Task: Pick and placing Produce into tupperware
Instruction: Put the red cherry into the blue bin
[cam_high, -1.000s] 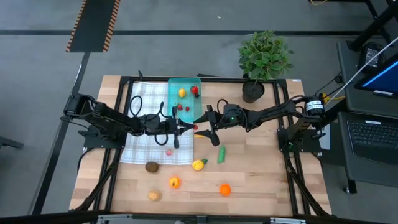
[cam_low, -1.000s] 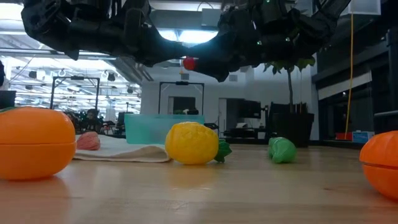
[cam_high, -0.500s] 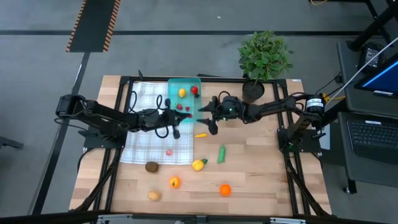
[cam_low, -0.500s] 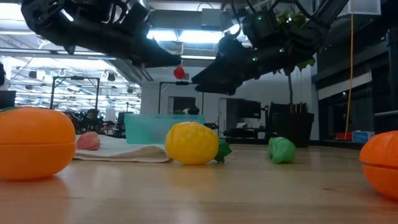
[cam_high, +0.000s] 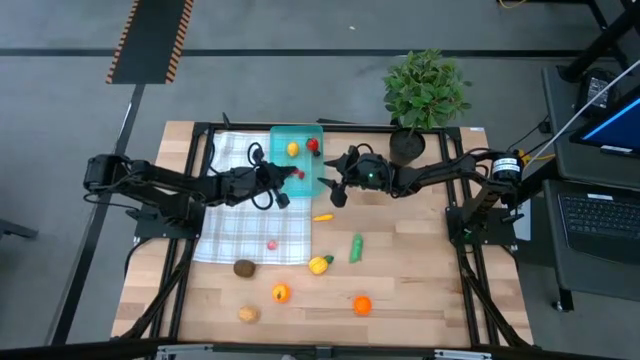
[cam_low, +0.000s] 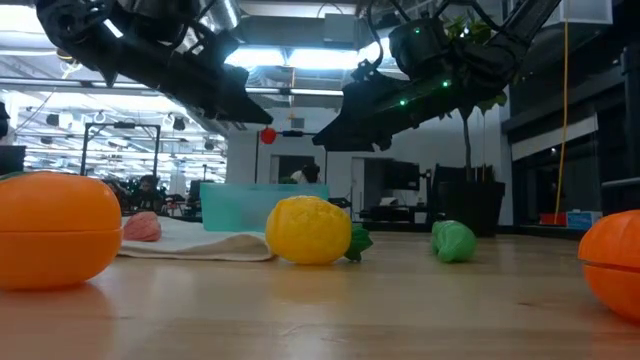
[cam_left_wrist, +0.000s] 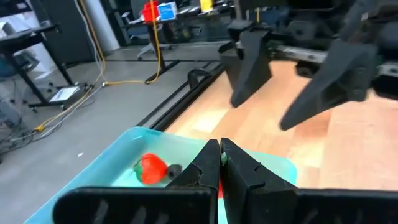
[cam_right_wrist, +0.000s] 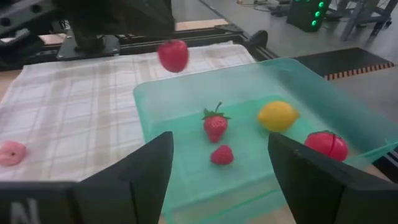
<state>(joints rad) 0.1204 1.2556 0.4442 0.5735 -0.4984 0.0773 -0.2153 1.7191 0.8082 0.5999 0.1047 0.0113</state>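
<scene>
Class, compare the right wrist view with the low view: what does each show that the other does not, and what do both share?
Only the right wrist view shows inside the tupperware: a strawberry, a small red piece, a lemon and a tomato. It also shows the open right gripper.

Only the low view shows the yellow produce, the green piece and two orange pieces on the wooden table.

Both show the small red fruit held in the shut left gripper, the checked cloth and a pink piece on it.
</scene>
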